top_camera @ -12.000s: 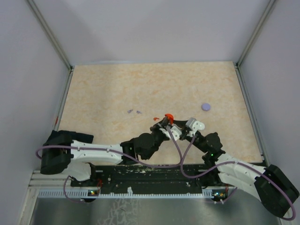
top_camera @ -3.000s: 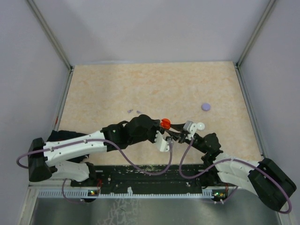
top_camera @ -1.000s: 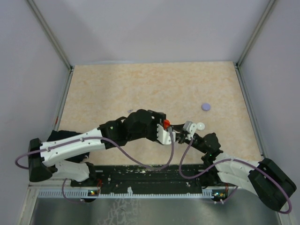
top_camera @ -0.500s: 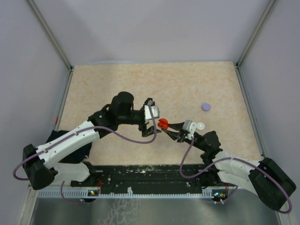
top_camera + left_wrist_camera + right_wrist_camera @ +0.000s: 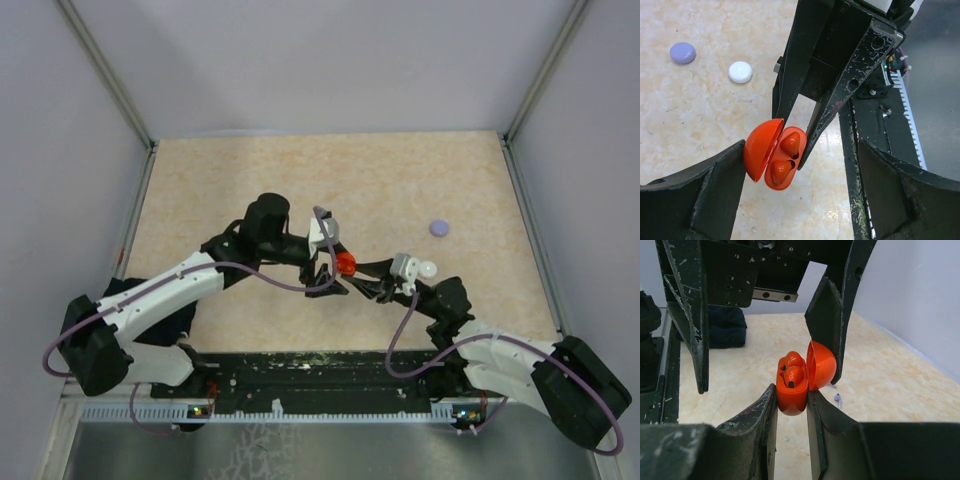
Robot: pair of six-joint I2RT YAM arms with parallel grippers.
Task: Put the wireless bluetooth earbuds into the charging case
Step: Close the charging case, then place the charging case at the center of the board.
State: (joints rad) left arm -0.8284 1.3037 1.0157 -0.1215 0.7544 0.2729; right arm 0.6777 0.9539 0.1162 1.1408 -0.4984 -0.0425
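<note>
The red charging case (image 5: 791,390) is held off the table with its lid (image 5: 821,365) swung open, and my right gripper (image 5: 791,391) is shut on its base. Two red earbuds (image 5: 792,374) sit in its wells, also visible in the left wrist view as red earbuds (image 5: 785,157). My left gripper (image 5: 801,150) is open wide, one finger on each side of the case (image 5: 765,155), and one finger is close against the lid. From above, the case (image 5: 345,264) lies between the left gripper (image 5: 333,262) and the right gripper (image 5: 360,270). A greyish-purple earbud (image 5: 838,400) lies on the table beyond.
A white disc (image 5: 740,72) and a purple disc (image 5: 682,52) lie on the beige table; from above the white disc (image 5: 428,269) is beside the right wrist and the purple disc (image 5: 438,228) is farther right. The black base rail (image 5: 875,125) runs along the near edge.
The left arm drew back from the case, turned, and came back with its jaws opened wide around it. The right gripper and the case shifted a little to the left.
</note>
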